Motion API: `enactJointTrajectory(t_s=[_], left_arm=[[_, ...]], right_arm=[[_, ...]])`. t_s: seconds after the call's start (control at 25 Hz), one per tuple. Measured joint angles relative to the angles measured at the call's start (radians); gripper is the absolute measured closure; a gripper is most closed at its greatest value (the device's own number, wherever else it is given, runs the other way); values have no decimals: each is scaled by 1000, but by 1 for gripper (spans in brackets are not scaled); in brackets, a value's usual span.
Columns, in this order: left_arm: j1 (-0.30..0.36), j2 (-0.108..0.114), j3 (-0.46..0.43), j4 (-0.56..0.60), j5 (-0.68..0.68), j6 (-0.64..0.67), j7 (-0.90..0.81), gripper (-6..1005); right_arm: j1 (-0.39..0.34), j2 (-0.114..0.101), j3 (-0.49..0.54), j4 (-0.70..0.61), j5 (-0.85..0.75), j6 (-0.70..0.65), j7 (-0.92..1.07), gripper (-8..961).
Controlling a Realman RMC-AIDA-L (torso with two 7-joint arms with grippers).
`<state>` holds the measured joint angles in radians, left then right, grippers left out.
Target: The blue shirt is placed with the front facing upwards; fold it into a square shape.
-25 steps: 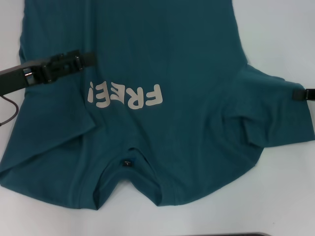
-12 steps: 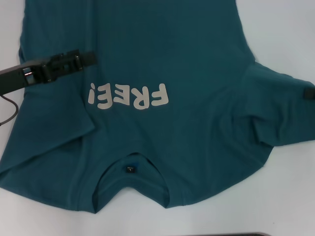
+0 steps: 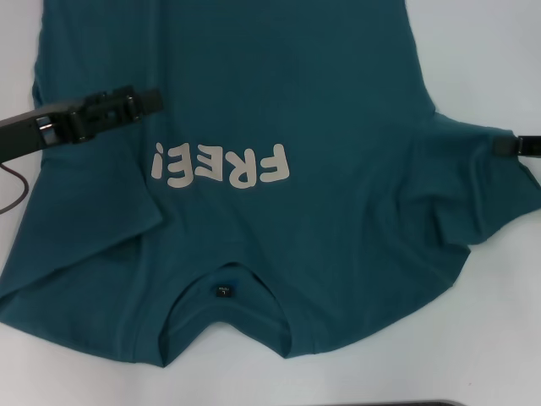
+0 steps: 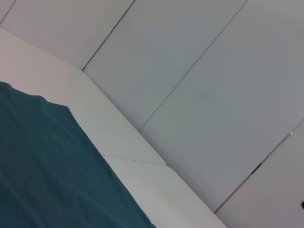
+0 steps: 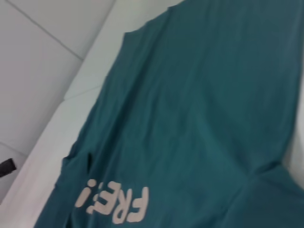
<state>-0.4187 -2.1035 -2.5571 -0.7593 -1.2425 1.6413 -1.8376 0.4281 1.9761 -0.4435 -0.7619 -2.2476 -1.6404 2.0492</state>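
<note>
Holding pose: left gripper point(image 3: 139, 103), a black clamp lying over the shirt at 10 o'clock; whether its fingers are parted, I cannot tell.
Right gripper point(image 3: 505, 145): at the sleeve edge, 3 o'clock; grip unclear.
Garment: large dark teal-blue cotton short-sleeved T-shirt point(image 3: 287, 110), spread front-up on the white table point(image 3: 499, 51).
Axis: collar at 6 o'clock, hem toward 12.
Advice: pinch both sleeves evenly, fold inward parallel to that axis.

White table point(image 3: 499, 51), blue shirt point(image 3: 279, 93) spread flat
</note>
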Motion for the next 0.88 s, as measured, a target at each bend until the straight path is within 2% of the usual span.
enactJointTrajectory(t_s=[0.4,0.88], left_arm=[[0,5,-1,-3,0,0,-2,110],[-2,5,-9,0,-6,-1,-1,109]], right_arm=[[39,1,4,-1,0,-18,-1,941],[13,-30,35,-4,0,-4,10,941]])
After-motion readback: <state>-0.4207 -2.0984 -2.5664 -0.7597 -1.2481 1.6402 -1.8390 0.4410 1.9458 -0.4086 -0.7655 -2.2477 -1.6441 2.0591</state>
